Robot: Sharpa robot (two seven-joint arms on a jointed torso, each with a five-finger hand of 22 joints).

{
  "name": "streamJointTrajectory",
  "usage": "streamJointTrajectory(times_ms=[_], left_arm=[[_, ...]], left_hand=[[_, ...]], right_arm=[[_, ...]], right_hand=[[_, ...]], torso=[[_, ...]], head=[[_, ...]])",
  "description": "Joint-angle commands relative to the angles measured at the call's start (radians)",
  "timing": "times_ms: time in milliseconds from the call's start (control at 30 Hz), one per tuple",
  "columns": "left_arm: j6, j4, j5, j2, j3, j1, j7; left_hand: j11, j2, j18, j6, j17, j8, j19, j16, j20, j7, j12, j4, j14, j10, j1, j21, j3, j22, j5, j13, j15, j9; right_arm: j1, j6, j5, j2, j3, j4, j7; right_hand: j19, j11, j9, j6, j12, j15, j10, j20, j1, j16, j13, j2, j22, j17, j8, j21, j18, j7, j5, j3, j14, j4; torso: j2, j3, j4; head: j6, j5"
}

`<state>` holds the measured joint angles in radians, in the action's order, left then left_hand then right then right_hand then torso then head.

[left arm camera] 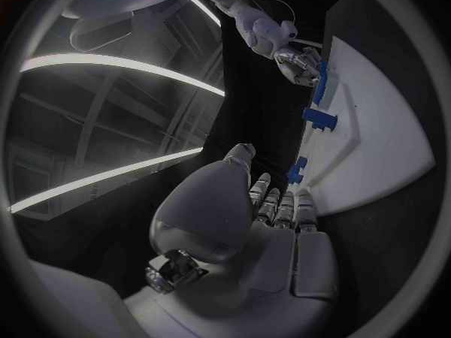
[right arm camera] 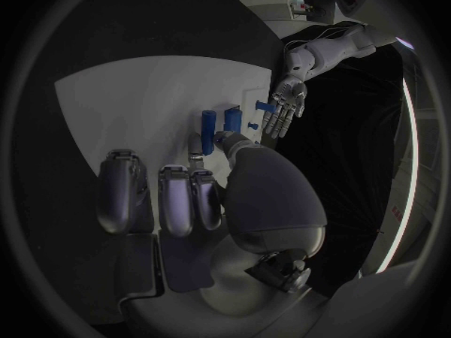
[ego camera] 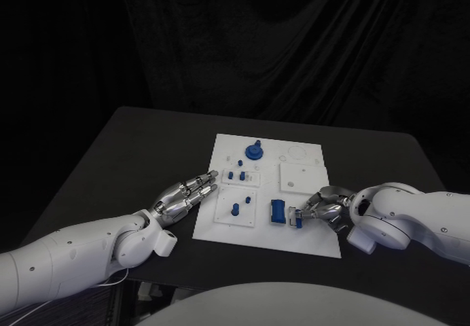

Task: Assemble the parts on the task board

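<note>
Your right hand (ego camera: 321,209) is pinching the blue cylindrical part (ego camera: 278,212), lying lengthwise along the white task board (ego camera: 303,239); your left hand (ego camera: 183,197) is resting open, empty.

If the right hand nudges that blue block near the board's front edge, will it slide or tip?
The blue block looks squat, lying low on the board, so probably slides rather than tips. It seems rigid plastic, likely light. The right hand is at its side; contact is unclear.

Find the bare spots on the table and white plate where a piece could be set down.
Free: the dark table beyond the left hand, and the task board's far right corner. Crowded: its near half, between both hands, by the blue parts.
</note>
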<state>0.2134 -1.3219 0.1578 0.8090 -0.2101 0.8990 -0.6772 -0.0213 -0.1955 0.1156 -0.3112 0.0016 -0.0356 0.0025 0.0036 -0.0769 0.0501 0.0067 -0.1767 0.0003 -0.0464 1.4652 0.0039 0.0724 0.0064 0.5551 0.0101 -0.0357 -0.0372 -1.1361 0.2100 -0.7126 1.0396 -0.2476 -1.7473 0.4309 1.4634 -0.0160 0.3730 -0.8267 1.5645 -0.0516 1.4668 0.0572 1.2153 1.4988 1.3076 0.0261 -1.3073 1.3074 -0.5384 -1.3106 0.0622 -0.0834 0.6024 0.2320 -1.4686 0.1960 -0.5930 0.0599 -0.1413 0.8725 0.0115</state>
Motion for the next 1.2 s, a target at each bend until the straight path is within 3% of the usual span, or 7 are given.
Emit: streamJointTrajectory(times_ms=[33,467,833,1033,1200], left_arm=[[0.009,0.001,-0.004,-0.004,-0.001,-0.004,0.009],[0.013,0.006,-0.004,-0.01,-0.001,-0.005,0.012],[0.017,0.009,-0.004,-0.013,-0.001,-0.007,0.014],[0.017,0.01,-0.004,-0.013,-0.001,-0.008,0.013],[0.018,0.01,-0.004,-0.013,-0.001,-0.009,0.013]], left_hand=[[-0.008,0.0,-0.001,-0.001,-0.002,-0.006,0.0,-0.004,-0.007,0.007,0.004,0.001,0.0,0.002,-0.008,-0.002,-0.008,-0.001,-0.006,0.001,-0.004,-0.002],[-0.008,0.0,-0.001,0.001,-0.002,-0.005,0.0,-0.004,-0.007,0.008,0.004,0.001,0.0,0.003,-0.009,-0.002,-0.008,-0.001,-0.006,0.001,-0.004,-0.001],[-0.009,-0.001,-0.002,0.002,-0.002,-0.005,0.0,-0.004,-0.007,0.008,0.004,0.001,0.0,0.003,-0.01,-0.002,-0.008,-0.001,-0.008,0.001,-0.005,-0.001],[-0.009,-0.001,-0.002,0.002,-0.002,-0.005,0.0,-0.004,-0.007,0.008,0.004,0.001,0.0,0.003,-0.01,-0.002,-0.008,-0.001,-0.008,0.001,-0.005,-0.001],[-0.009,-0.001,-0.002,0.002,-0.002,-0.005,0.0,-0.004,-0.007,0.008,0.004,0.001,0.0,0.003,-0.01,-0.002,-0.008,-0.001,-0.008,0.001,-0.005,-0.001]], right_arm=[[-0.004,0.021,-0.021,-0.001,0.0,0.0,0.023],[-0.012,-0.007,-0.043,-0.02,0.0,0.012,0.036],[-0.012,-0.045,-0.054,-0.03,0.0,0.021,0.069],[-0.012,-0.049,-0.069,-0.032,0.0,0.022,0.078],[-0.012,-0.041,-0.073,-0.032,0.0,0.023,0.075]], right_hand=[[0.013,0.005,-0.001,0.003,0.006,-0.006,0.104,-0.007,-0.008,-0.003,0.263,0.003,-0.182,0.133,0.007,0.004,-0.001,-0.003,-0.006,0.001,-0.073,0.008],[0.01,0.004,-0.002,0.012,0.006,-0.005,0.104,-0.006,-0.01,-0.006,0.263,0.007,-0.18,0.129,0.008,0.011,0.0,-0.004,-0.04,0.001,-0.072,0.01],[0.002,-0.005,-0.009,0.031,0.006,0.003,0.104,0.001,-0.045,-0.013,0.263,0.01,-0.174,0.118,0.013,0.033,0.004,-0.014,-0.201,-0.029,-0.068,0.045],[0.001,-0.007,-0.011,0.033,0.006,0.005,0.104,0.003,-0.061,-0.015,0.263,0.014,-0.174,0.115,0.012,0.036,0.005,-0.016,-0.266,-0.05,-0.068,0.06],[0.002,-0.007,-0.012,0.033,0.006,0.005,0.104,0.004,-0.083,-0.015,0.263,0.01,-0.174,0.115,0.008,0.037,0.005,-0.015,-0.362,-0.078,-0.068,0.082]], torso=[[0.0,0.0002,-0.0004],[0.002,-0.0002,-0.0008],[0.001,-0.0007,0.0005],[0.001,-0.0009,0.0007],[0.001,-0.0014,0.0008]], head=[[0.0,0.0],[0.0,0.0],[0.0,-0.002],[0.0,-0.001],[0.0,-0.001]])
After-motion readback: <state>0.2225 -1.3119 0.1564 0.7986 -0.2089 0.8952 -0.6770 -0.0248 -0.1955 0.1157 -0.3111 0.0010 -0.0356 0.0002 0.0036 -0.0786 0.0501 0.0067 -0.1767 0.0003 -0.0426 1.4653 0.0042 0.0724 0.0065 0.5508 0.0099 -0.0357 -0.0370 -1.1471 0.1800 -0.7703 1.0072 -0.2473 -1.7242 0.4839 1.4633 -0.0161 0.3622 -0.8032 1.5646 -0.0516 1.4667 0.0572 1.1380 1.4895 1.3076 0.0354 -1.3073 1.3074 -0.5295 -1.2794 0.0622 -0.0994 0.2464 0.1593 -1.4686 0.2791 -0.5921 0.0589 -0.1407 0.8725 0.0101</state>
